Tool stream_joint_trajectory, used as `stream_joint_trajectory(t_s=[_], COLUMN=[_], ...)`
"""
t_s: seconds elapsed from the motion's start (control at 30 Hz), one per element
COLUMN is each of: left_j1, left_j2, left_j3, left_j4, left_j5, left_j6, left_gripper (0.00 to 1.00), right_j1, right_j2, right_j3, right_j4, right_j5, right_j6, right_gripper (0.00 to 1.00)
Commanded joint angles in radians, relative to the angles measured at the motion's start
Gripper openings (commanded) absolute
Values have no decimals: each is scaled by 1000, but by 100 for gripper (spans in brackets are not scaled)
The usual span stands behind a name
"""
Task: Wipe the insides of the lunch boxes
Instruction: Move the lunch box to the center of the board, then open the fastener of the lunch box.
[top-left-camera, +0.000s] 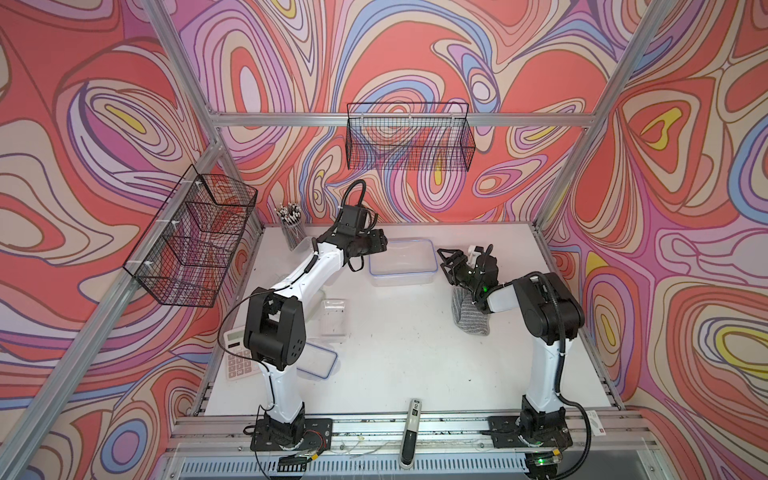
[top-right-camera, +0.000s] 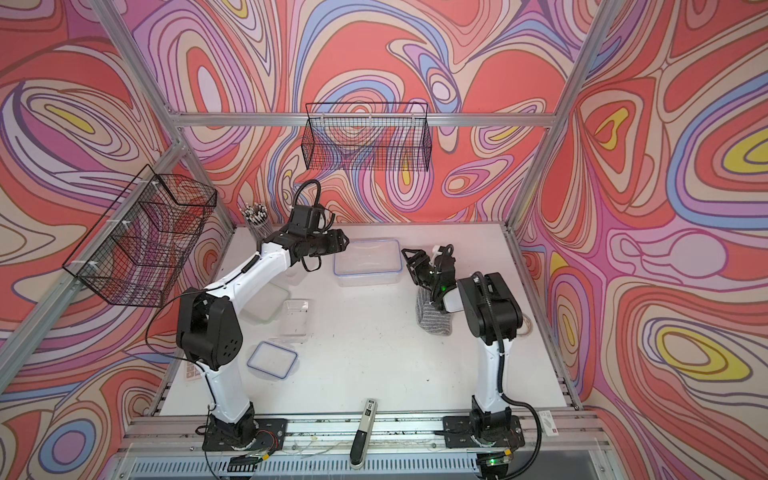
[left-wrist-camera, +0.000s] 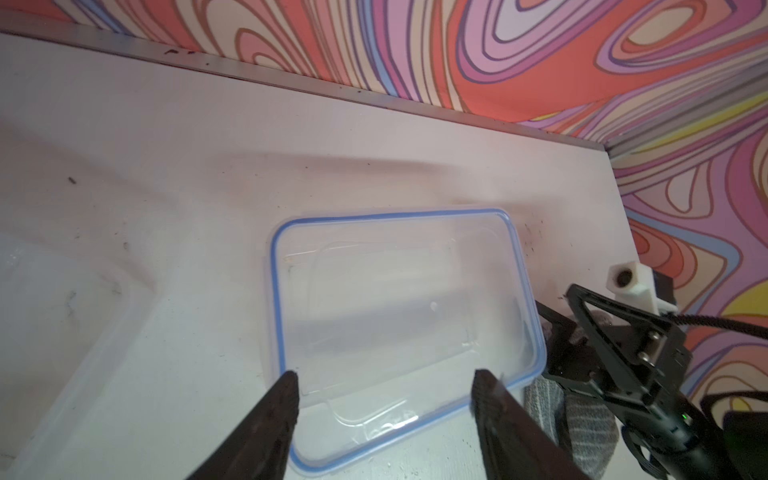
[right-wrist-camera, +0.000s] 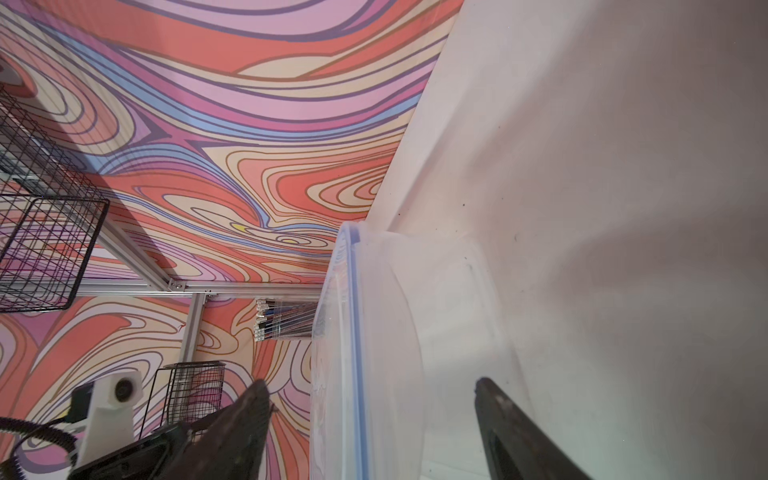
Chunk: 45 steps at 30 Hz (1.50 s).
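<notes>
In both top views a white table stood between swirl-patterned walls. The large lunch box, clear with a blue rim, lay at the far middle of the table. The left gripper hovered over its left end. The right gripper sat just off its right end, turned on its side. A grey striped cloth lay nearer, under the right arm. The small lunch box stood open, left of centre. A blue-rimmed lid lay flat nearer and further left. A pen cup stood in the far left corner.

In the left wrist view, the left gripper had its two dark fingers spread wide, with nothing held. They hung above the left end of the large lunch box. Past the box's right end were the right gripper and the cloth.

In the right wrist view, the right gripper also stood wide. The blue rim of the large lunch box ran between its fingers, with a gap on each side and no grip. The pen cup showed far behind
</notes>
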<state>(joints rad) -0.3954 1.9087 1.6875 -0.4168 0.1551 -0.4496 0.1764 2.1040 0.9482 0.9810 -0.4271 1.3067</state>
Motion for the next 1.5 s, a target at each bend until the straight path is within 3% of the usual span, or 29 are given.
stream_joint_trajectory(t_s=[0.0,0.3,0.93,1.17,1.47], left_j1=[-41,-70,-78,-83,-86], left_j2=[65,169,150,138,144], left_j3=[46,62,-186,-247,-276], left_j4=[-144,-214,-131,-100,-87], left_j5=[-81,-90,-25,-10,4], left_j6=[109,125,33,5,-12], left_gripper=[68,67,60,58,57], right_j1=[7,39,66,81,98], right_j2=[16,81,99,163,163], right_j3=[0,5,0,23,34], right_j4=[111,179,283,424,409], right_j5=[26,63,119,137,148], right_j6=[69,140,207,293,305], right_gripper=[80,79,70,60,53])
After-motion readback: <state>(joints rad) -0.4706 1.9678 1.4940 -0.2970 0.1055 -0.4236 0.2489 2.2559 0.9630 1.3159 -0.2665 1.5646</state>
